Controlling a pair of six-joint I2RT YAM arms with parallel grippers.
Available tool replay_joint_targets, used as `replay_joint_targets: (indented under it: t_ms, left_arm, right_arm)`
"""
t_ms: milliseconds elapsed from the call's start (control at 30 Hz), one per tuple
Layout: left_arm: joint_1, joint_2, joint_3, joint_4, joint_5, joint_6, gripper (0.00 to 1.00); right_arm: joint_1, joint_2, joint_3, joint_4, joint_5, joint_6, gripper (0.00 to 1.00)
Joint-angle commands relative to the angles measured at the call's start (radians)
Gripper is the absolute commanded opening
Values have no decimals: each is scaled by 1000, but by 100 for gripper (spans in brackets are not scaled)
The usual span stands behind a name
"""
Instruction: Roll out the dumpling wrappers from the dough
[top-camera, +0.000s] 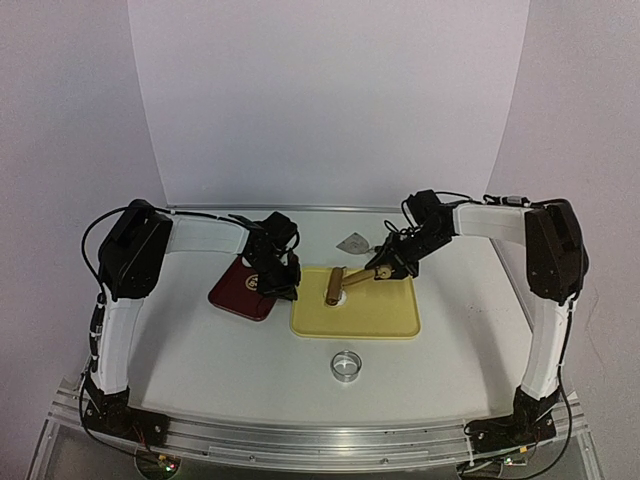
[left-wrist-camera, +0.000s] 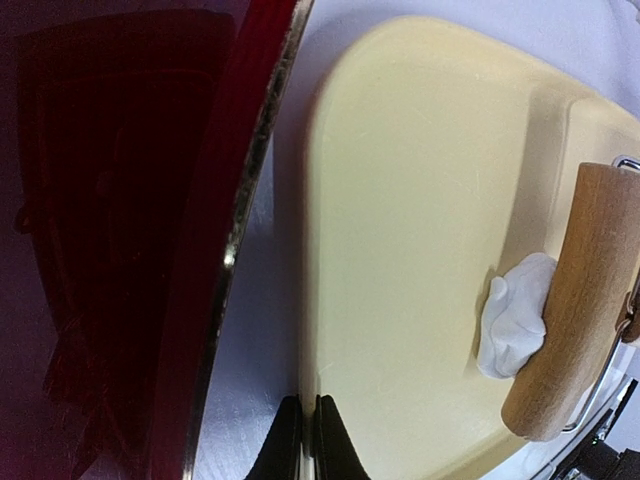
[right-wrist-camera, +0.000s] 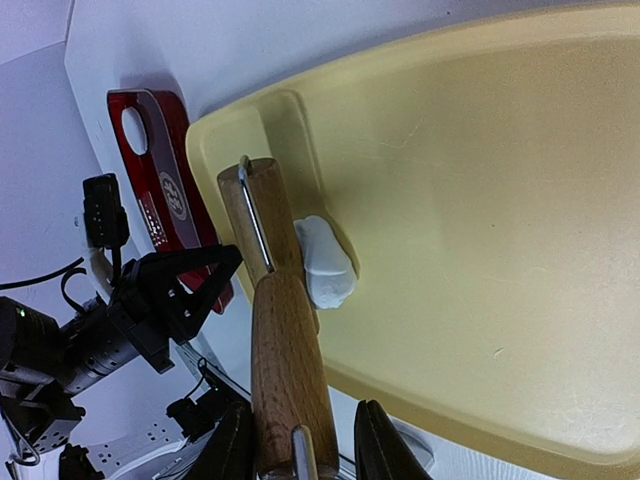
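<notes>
The dough (right-wrist-camera: 325, 262) is a small white lump on the yellow board (top-camera: 380, 310), left of its middle. It also shows in the left wrist view (left-wrist-camera: 515, 315). A wooden rolling pin (top-camera: 335, 286) lies against the lump. My right gripper (top-camera: 385, 268) is shut on the pin's handle (right-wrist-camera: 285, 370); its wrist view (right-wrist-camera: 300, 425) shows the handle between the fingers. My left gripper (top-camera: 278, 285) is shut, with its tips (left-wrist-camera: 308, 440) at the board's left edge. No dumpling wrappers are in view.
A dark red flat plate (top-camera: 243, 288) lies just left of the board, under my left gripper. A shiny round ring cutter (top-camera: 346, 365) stands on the table in front of the board. A small grey scraper (top-camera: 352, 241) lies behind the board.
</notes>
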Motion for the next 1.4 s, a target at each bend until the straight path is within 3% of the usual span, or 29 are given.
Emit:
replay_joint_targets:
  t_ms: [0, 1367]
  left_arm:
    - [24, -23, -46, -4, -61, -13, 0]
    - [33, -7, -22, 29, -40, -4, 0]
  right_arm:
    - [-60, 104, -126, -281, 515, -57, 0]
    - [-77, 152, -111, -345, 662, -98, 0]
